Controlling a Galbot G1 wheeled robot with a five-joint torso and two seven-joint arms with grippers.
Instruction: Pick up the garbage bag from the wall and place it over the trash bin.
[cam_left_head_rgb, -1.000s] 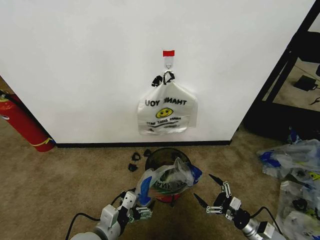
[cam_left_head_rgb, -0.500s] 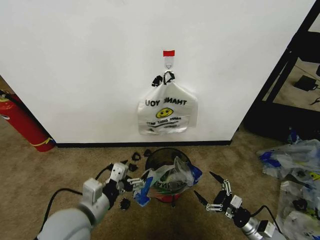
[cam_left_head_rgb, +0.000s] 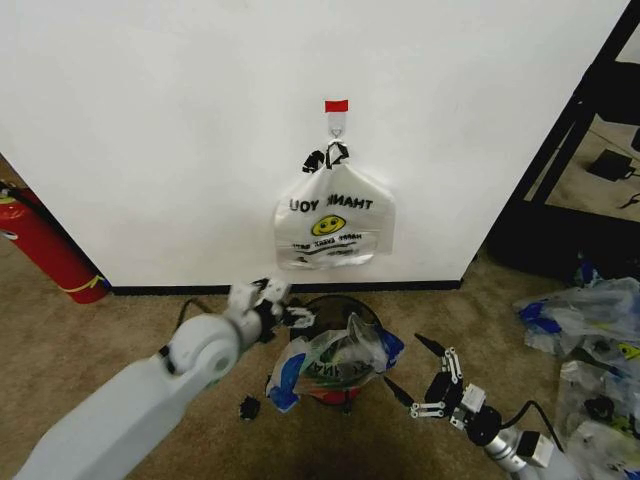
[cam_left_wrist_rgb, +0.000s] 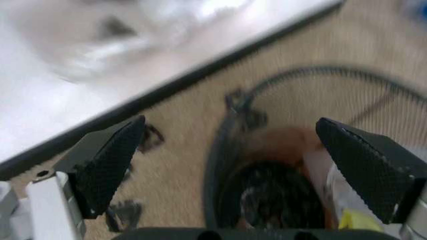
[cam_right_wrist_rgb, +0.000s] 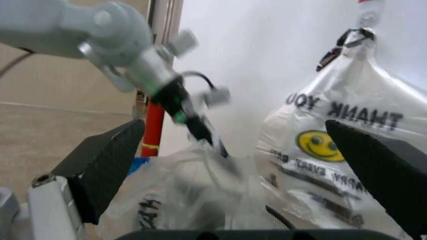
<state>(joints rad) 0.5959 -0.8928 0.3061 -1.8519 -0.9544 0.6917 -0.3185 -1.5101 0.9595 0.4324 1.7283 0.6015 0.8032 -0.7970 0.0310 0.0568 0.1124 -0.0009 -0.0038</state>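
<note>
The garbage bag, thin and see-through with blue patches, lies draped over the near side of the black mesh trash bin below the wall. My left gripper hangs open over the bin's far-left rim, clear of the bag. In the left wrist view, the bin's rim and red base sit between its spread fingers. My right gripper is open, low, just right of the bin. In the right wrist view, the garbage bag lies ahead with the left gripper above it.
A whiter THANK YOU smiley bag hangs from the hook under the red tape. A red fire extinguisher leans at the left. Small black bits lie on the carpet. A black shelf frame and a pile of bags stand at the right.
My left arm has swung from the bag's near-left edge forward towards the wall, to the bin's far-left rim. The bag and the right gripper have hardly moved.
</note>
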